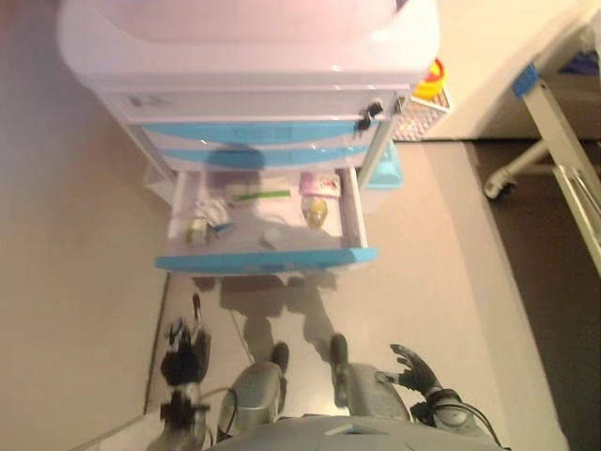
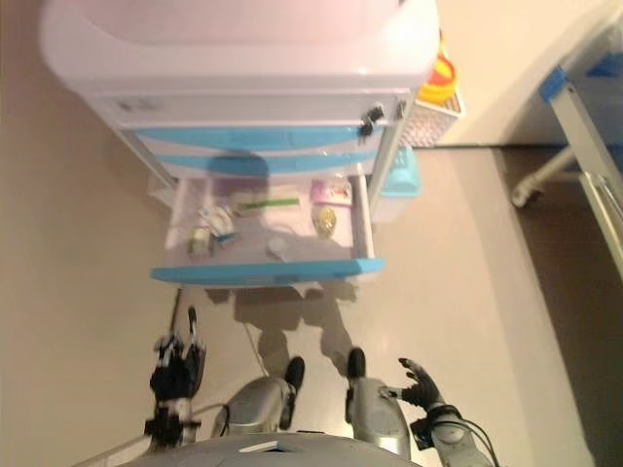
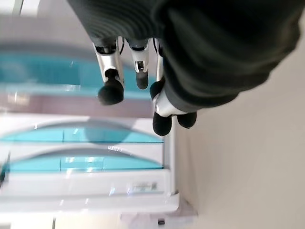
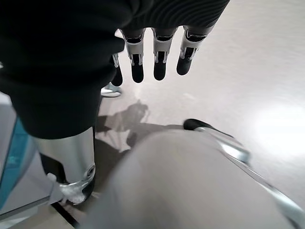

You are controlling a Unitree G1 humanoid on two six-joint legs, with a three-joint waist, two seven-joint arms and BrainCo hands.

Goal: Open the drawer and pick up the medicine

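Nearest me, my left hand and right hand hang low with fingers relaxed, holding nothing, well short of the cart. Beyond them the drawer stands pulled out so its contents lie reachable; the medicine rests inside, near its right wall.

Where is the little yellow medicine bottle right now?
The yellow bottle lies in the open drawer, at its right side, just below a pink packet.
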